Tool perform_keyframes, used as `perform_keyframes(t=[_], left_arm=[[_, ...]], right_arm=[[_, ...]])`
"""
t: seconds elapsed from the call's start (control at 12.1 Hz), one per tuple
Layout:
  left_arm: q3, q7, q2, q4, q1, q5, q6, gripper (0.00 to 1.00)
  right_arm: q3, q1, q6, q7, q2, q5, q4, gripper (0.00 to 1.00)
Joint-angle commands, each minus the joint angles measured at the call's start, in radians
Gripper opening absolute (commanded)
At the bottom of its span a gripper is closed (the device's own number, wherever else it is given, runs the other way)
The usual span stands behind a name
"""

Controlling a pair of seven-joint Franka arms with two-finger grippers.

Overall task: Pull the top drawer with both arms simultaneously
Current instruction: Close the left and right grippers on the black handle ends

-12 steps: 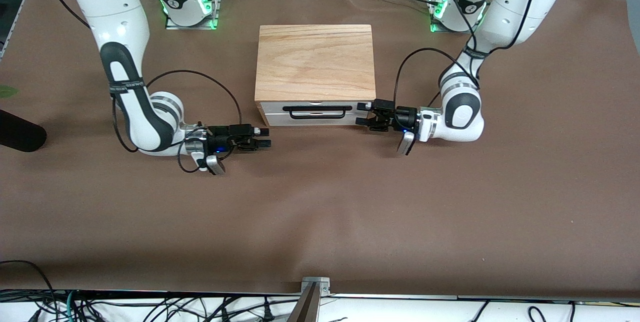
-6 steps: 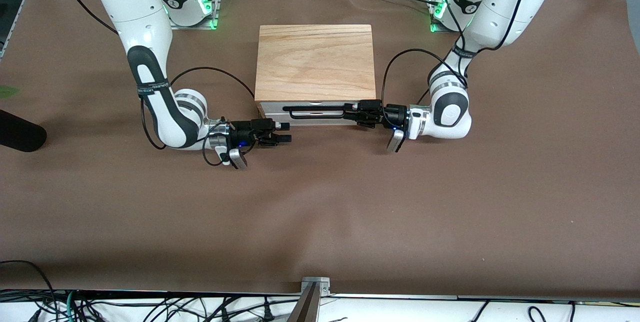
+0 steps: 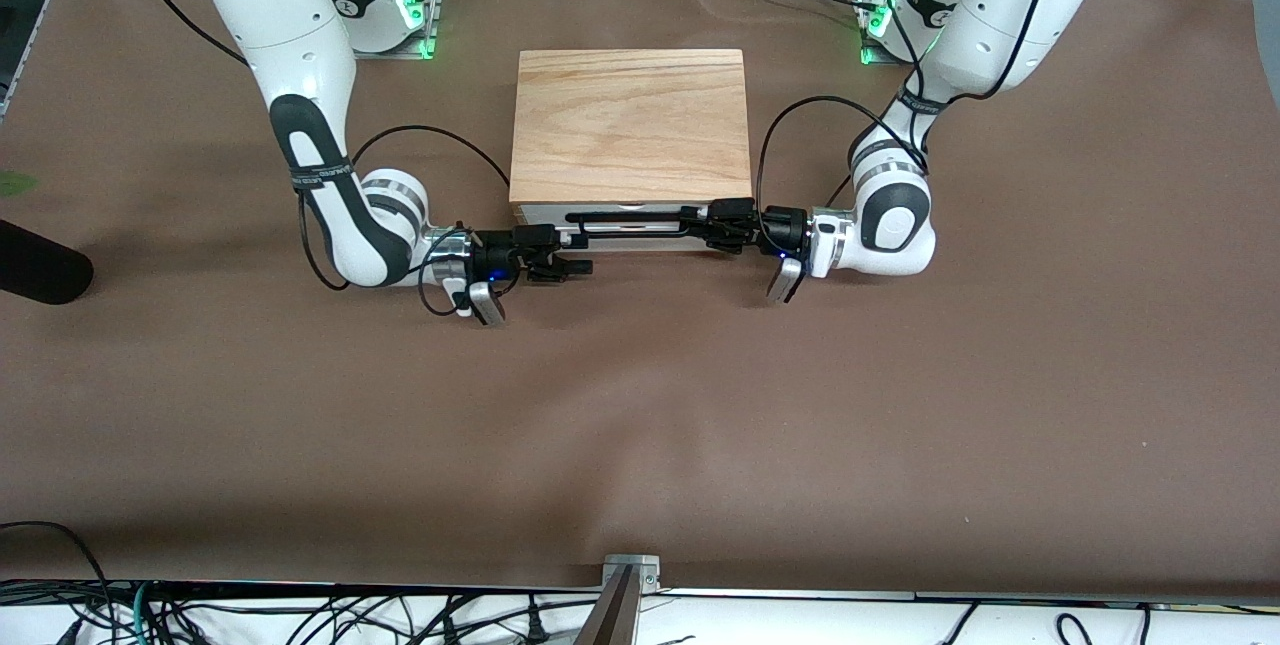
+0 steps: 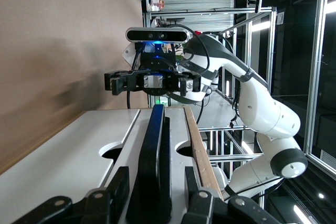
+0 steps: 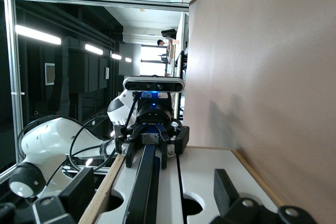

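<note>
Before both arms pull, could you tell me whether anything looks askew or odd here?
Only the left gripper is still closing on the top drawer's handle; the right gripper is open, its fingers astride the handle's other end.

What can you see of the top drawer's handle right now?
The handle is a long black wire bar across the top drawer's white front, just under the box's oak top. The drawer looks shut or barely out. The left tool is still closing on the bar's end toward the left arm. At the bar's other end, the right tool is open and not gripping.
</note>
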Motion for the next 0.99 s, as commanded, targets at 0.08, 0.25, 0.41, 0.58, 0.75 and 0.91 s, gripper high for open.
perform_keyframes(t=[0.08, 0.25, 0.41, 0.58, 0.75, 0.91], left_arm=[[-0.004, 0.003, 0.012, 0.002, -0.013, -0.024, 0.009, 0.33], [-0.004, 0.004, 0.013, -0.001, -0.013, -0.019, 0.009, 0.08], [-0.004, 0.003, 0.016, -0.004, -0.013, -0.016, 0.009, 0.0], [-0.004, 0.003, 0.018, -0.004, -0.013, -0.014, 0.009, 0.0], [-0.004, 0.003, 0.018, -0.004, -0.013, -0.014, 0.009, 0.0], [-0.004, 0.007, 0.018, -0.004, -0.013, -0.013, 0.009, 0.0]], right_arm=[[0.024, -0.001, 0.031, -0.024, -0.033, 0.026, -0.034, 1.0], [0.024, -0.001, 0.029, -0.024, -0.036, 0.026, -0.048, 0.99], [0.028, -0.003, 0.028, -0.024, -0.057, 0.024, -0.077, 0.97], [0.03, -0.001, 0.025, -0.024, -0.086, 0.023, -0.11, 0.97], [0.03, -0.001, 0.019, -0.026, -0.105, 0.018, -0.143, 0.97], [0.03, -0.001, 0.018, -0.027, -0.116, 0.015, -0.161, 0.96]])
